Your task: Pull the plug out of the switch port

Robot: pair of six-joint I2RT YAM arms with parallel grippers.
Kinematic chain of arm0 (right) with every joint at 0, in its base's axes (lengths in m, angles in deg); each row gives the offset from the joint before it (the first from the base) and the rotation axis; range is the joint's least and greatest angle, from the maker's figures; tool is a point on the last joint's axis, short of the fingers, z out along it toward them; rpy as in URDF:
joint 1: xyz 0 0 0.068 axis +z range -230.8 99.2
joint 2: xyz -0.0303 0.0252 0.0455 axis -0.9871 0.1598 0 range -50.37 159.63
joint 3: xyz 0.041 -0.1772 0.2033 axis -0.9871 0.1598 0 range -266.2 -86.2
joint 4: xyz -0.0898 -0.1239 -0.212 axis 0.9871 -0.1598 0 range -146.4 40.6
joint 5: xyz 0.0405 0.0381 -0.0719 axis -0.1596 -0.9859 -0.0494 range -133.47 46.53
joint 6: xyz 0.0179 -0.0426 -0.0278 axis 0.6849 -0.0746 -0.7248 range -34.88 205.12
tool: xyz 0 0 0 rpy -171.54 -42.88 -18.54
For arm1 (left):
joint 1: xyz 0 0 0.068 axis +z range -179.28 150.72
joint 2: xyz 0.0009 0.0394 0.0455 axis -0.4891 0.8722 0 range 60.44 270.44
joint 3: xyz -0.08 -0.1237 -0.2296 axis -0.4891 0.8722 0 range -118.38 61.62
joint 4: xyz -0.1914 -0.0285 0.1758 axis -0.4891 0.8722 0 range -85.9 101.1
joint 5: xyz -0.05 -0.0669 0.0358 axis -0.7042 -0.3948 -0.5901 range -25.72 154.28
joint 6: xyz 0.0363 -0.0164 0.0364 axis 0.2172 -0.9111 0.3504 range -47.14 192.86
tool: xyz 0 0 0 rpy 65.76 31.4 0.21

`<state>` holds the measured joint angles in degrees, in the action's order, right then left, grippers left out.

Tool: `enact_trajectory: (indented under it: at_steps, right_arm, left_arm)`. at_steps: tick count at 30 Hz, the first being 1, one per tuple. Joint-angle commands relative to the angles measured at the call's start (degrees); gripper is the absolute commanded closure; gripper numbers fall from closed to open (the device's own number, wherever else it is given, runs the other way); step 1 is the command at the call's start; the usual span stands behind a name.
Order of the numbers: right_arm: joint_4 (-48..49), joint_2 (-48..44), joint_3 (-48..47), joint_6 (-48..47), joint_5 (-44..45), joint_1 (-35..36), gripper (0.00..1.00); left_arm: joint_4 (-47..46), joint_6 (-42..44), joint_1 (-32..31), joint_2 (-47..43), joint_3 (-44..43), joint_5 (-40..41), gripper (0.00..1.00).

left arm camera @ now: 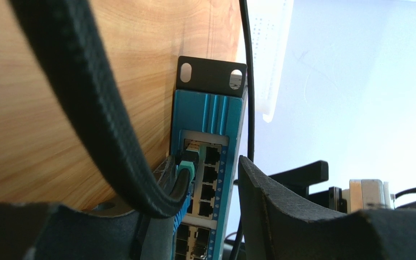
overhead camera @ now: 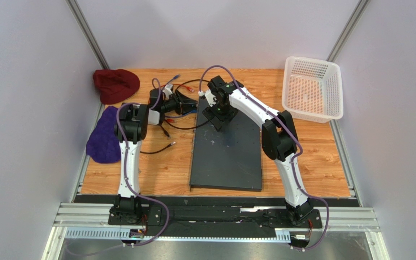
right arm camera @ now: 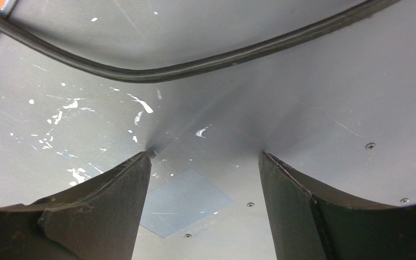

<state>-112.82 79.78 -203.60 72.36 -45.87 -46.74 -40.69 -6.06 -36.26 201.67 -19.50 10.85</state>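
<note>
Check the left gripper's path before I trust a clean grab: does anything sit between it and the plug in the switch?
Yes. A thick black cable curves down in front of the left gripper, crossing close against the teal plug seated in the switch.

- 1 switch [overhead camera: 227, 154], mid tabletop
- 1 plug [left arm camera: 187, 162], teal, seated in a switch port
- 1 basket [overhead camera: 312, 89], far right corner
- 2 cloths, left edge: red cloth [overhead camera: 116, 84], purple cloth [overhead camera: 104, 135]
- 2 arms, near edge: left arm [overhead camera: 129, 162], right arm [overhead camera: 294, 179]
- cables [overhead camera: 171, 144], left of switch: several, tangled, exact count unclear
</note>
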Motion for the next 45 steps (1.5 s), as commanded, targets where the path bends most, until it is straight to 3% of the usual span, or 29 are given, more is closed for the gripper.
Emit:
enact_trajectory:
  at_steps: [1,6,14,23,29,37,45]
  right_arm:
    - [0.49,-0.68,-0.54,-0.08,0.02,0.39,0.22]
    - [0.49,-0.77,-0.46,-0.34,0.2,0.39,0.22]
    - [0.66,-0.86,0.33,-1.22,1.16,0.48,0.22]
    - [0.84,-1.03,0.42,-1.48,0.72,0.48,0.22]
    - [0.75,-1.3,1.04,-1.48,0.81,0.48,0.22]
    - [0.49,-1.48,1.74,-1.31,0.72,0.48,0.22]
    - [0.4,-0.86,1.3,-1.13,0.72,0.56,0.22]
  left_arm:
    - [-2.94,-0.55,-3.12,1.25,0.79,0.78,0.48]
    - [15.65,10.25,-3.12,-4.99,1.32,4.82,0.47]
    - [25.28,20.2,-4.35,-10.19,2.03,14.49,0.47]
    - [18.53,16.25,-6.2,-5.09,-1.58,9.22,0.47]
    - [3.09,8.26,-6.46,-0.35,-1.58,5.09,0.46]
    - [-8.98,-1.58,-7.52,6.59,-5.09,1.75,0.43]
    - [-13.38,-5.11,-8.22,9.68,-9.49,-0.45,0.67]
